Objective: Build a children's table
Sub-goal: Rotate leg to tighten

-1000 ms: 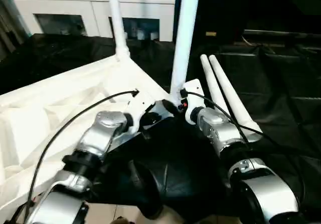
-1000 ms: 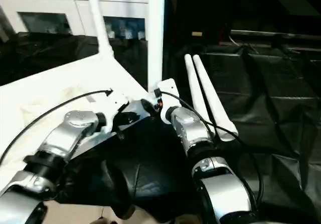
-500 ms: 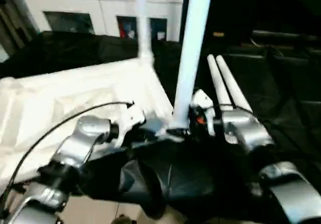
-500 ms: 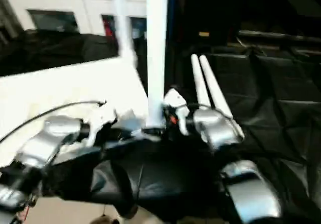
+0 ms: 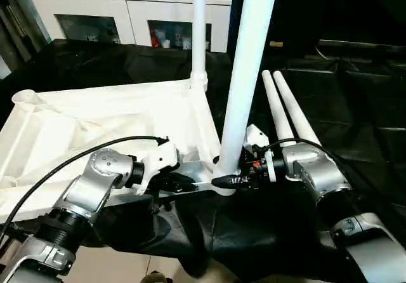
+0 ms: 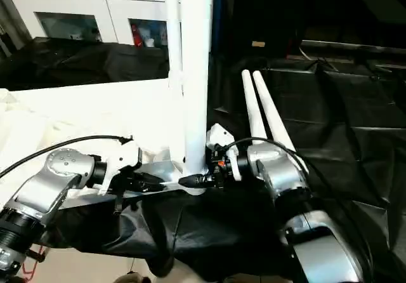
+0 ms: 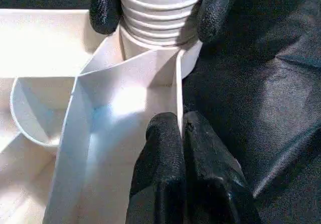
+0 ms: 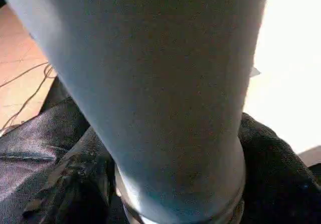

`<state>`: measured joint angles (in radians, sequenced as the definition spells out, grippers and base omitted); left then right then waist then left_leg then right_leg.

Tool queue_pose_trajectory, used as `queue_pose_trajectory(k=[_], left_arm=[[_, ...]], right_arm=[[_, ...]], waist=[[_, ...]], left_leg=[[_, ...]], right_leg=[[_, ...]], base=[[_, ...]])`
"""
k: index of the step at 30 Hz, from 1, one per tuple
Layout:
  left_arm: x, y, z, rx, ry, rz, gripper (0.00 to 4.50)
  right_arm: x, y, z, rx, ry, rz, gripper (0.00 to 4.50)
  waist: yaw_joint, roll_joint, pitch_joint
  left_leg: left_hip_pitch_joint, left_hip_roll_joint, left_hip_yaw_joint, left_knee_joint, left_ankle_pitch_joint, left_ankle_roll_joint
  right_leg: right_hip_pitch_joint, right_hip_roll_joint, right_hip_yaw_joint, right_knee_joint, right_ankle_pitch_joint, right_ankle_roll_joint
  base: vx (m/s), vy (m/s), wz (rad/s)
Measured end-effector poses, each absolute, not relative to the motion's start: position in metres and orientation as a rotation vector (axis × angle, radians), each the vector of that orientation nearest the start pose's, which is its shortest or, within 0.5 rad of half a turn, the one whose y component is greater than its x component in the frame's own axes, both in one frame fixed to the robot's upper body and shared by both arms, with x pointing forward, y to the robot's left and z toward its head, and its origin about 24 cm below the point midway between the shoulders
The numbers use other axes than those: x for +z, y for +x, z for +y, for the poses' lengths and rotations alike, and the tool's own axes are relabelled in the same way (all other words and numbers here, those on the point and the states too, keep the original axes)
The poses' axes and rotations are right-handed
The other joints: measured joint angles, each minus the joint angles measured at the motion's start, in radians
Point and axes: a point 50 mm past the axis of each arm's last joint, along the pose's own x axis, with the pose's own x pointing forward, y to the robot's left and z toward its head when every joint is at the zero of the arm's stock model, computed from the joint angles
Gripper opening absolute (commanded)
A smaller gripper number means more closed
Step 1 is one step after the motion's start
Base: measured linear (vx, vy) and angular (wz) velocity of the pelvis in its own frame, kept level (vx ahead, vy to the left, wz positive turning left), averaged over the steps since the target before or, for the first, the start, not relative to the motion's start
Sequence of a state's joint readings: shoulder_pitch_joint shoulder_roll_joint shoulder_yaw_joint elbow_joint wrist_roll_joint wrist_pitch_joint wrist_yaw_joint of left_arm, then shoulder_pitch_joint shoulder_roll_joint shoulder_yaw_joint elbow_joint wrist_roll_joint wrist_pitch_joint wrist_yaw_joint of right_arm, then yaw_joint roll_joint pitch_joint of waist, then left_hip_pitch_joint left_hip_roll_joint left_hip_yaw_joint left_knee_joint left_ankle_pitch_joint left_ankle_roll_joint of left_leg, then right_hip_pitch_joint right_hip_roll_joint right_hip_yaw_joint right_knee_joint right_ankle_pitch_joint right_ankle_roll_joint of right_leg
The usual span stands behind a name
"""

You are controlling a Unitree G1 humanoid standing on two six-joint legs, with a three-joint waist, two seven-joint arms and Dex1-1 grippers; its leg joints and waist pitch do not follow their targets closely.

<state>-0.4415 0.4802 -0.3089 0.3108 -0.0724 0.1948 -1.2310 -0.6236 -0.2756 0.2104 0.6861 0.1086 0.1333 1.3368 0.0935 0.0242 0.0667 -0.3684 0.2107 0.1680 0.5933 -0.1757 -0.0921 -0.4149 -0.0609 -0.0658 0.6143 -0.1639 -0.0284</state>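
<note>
- Left wrist view: my left gripper (image 7: 181,133) is pinched on a thin rib of the upturned tabletop (image 5: 95,115), beside the corner socket.
- Right gripper (image 7: 153,10) clasps the ridged base of the upright leg (image 5: 244,86) seated in that socket, one finger on each side.
- I see a second leg (image 5: 198,32) standing at the far corner; two spare legs (image 5: 285,111) lie on the black cloth (image 5: 355,105).

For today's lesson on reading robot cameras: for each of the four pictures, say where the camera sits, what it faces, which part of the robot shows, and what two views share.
Left eye view: on the head, looking down at the tabletop; both silver forearms show.
Right eye view: beside it, same scene.
Left wrist view: on the left wrist, facing the corner socket; left gripper shut on a rib.
Right wrist view: on the right wrist, against the near leg.
Shared: both wrist views show the near leg's base between the right gripper fingers.
</note>
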Motion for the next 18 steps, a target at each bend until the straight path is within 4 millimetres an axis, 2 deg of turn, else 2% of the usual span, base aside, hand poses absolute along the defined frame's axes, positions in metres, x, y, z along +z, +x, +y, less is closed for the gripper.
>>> queue_pose_trajectory(k=[2, 6, 12, 14, 18], left_arm=[[0.055, 0.289, 0.146, -1.354, 0.379, 0.442, 0.0], [0.052, 0.3, 0.144, -1.225, 0.345, 0.437, 0.0], [0.051, 0.322, 0.128, -1.0, 0.303, 0.436, 0.0], [0.053, 0.329, 0.12, -0.924, 0.298, 0.44, 0.0], [0.053, 0.333, 0.11, -0.872, 0.28, 0.432, 0.0]], right_arm=[[0.05, 0.316, -0.115, 1.422, -0.101, 0.398, 2.85], [0.045, 0.327, -0.106, 1.224, -0.066, 0.372, 2.81], [0.043, 0.352, -0.087, 0.843, -0.015, 0.35, 2.78], [0.045, 0.36, -0.081, 0.699, 0.004, 0.346, 2.78], [0.045, 0.365, -0.071, 0.552, 0.039, 0.336, 2.78]], waist=[[-0.001, 0.0, 0.0], [-0.011, -0.001, -0.001], [-0.029, -0.001, -0.001], [-0.032, -0.001, -0.001], [-0.032, -0.001, -0.001]], left_leg=[[0.0, 0.0, 0.0, 0.0, 0.0, 0.0], [0.002, 0.0, 0.0, 0.0, 0.0, 0.0], [0.003, -0.002, -0.001, 0.0, 0.0, 0.0], [0.003, -0.002, -0.001, 0.0, 0.0, -0.001], [0.002, -0.001, -0.001, 0.0, 0.0, -0.001]], right_leg=[[0.0, 0.0, 0.0, 0.0, 0.0, 0.0], [0.0, 0.0, 0.0, 0.001, -0.002, 0.004], [0.0, 0.0, 0.0, 0.001, -0.001, 0.004], [0.0, 0.0, 0.0, 0.0, -0.001, 0.004], [0.0, 0.0, 0.0, 0.0, -0.001, 0.004]], base=[[0.0, 0.0, 0.0], [0.0, 0.0, 0.0], [0.0, 0.0, 0.0], [0.0, 0.0, 0.0], [0.0, 0.0, 0.0]])
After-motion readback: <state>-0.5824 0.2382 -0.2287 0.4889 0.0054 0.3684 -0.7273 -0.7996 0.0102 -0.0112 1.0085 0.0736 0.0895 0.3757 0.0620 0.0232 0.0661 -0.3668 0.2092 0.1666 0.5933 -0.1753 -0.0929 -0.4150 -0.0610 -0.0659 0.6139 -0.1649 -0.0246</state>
